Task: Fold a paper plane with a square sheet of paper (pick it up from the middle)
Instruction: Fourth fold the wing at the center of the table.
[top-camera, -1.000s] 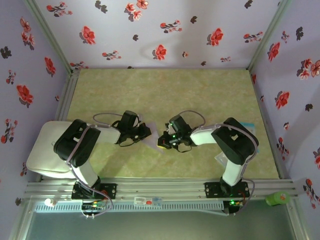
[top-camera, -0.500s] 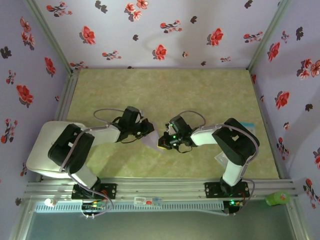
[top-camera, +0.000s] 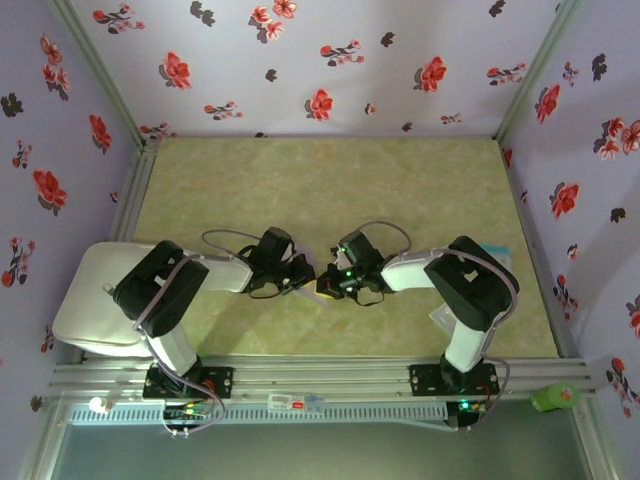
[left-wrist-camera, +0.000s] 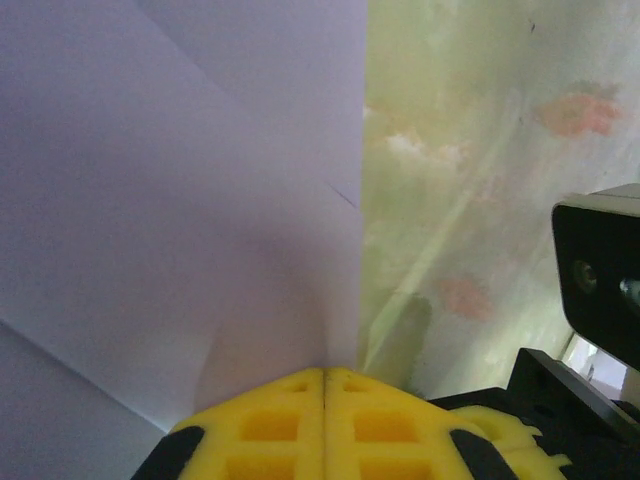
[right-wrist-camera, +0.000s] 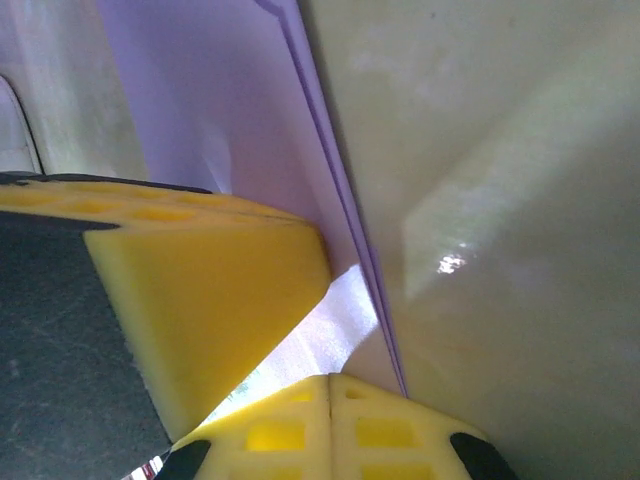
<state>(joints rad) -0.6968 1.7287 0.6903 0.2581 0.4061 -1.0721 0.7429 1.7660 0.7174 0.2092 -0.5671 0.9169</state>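
The pale lavender square sheet of paper (left-wrist-camera: 180, 200) is creased and folded, with a doubled edge (right-wrist-camera: 330, 200) running down to my right fingers. Its outline is hidden between the two grippers, so I cannot tell whether it has the paper plane's dart shape. My left gripper (top-camera: 304, 275) (left-wrist-camera: 325, 372) is shut with nothing between its yellow pads, its tips pressing on the paper beneath them. My right gripper (top-camera: 322, 285) (right-wrist-camera: 328, 378) faces it tip to tip at the table's middle, shut on the paper's folded edge. The left gripper's yellow finger (right-wrist-camera: 200, 290) sits close beside it.
A small light-blue card (top-camera: 497, 252) lies by the right wall, and a whitish translucent square (top-camera: 440, 318) lies near the right arm's base. The green mat (top-camera: 330, 180) stretches to the back. A white pad (top-camera: 85, 300) lies at the left edge.
My left gripper has slid right along the table toward the right gripper, covering the paper that showed between them, and has finished shutting. The right arm has not moved.
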